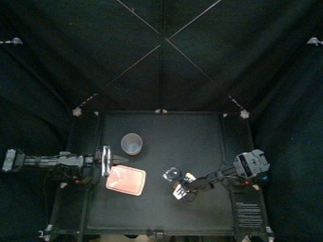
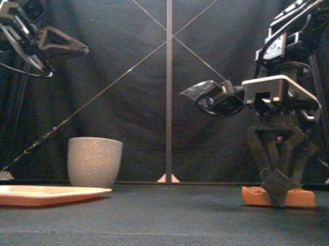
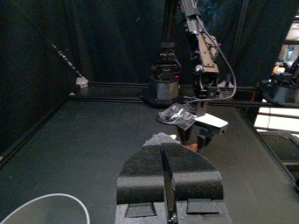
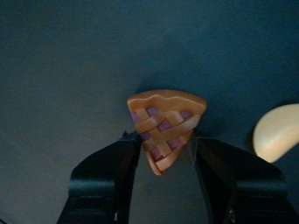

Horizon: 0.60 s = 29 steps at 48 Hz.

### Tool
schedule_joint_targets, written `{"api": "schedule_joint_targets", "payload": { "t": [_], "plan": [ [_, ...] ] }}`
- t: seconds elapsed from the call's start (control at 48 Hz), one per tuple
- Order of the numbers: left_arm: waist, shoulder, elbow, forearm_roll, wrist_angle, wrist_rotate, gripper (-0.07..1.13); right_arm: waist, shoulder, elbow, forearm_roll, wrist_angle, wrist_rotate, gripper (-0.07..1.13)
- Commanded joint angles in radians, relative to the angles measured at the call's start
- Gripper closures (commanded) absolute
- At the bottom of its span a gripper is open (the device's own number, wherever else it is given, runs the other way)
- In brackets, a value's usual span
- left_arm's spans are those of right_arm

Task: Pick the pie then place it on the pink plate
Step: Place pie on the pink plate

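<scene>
Left arm: comes in to the left of the flat pink plastic tray (image 1: 125,179) and is raised clear of the black worktop (image 1: 190,142). Left pincer (image 3: 169,162) is closed tight with only a hairline seam between the two jaws, and nothing is held in it. It sits just beside the tray's left edge in the top view and touches nothing.

Pink tray: lies flat on the worktop, nothing seen on it.

Tall grey speckled cup (image 2: 94,160): upright, behind the tray and a little to its right, apart from it. Its inside is not visible from the front.

Toy pie slice, orange-brown with a lattice crust and purple filling (image 4: 163,127): lies flat on the worktop to the right of the tray, well apart from it and not on it. In the front view it shows as a low orange slab resting on the surface.

Right arm: comes in from the right of the tray, wrist bent so that the right pincer (image 2: 275,178) points straight down onto the pie. The jaws are spread and straddle the slice's narrow end, one on each side. The left jaw is at the slice's left side near the tip; whether it presses cannot be told. Pie not lifted.
</scene>
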Motion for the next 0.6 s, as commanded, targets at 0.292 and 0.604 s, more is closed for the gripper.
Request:
{"api": "schedule_joint_targets", "payload": {
  "t": [0.292,0.604],
  "plan": [
    [0.018,0.002,-0.012,0.002,-0.011,0.003,1.00,-0.005,0.049,-0.347,-0.296,-0.006,0.002,0.36],
    [0.095,-0.002,-0.012,0.000,-0.015,0.003,1.00,-0.060,0.272,-0.673,-0.425,-0.011,-0.002,0.36]
  ]
}}
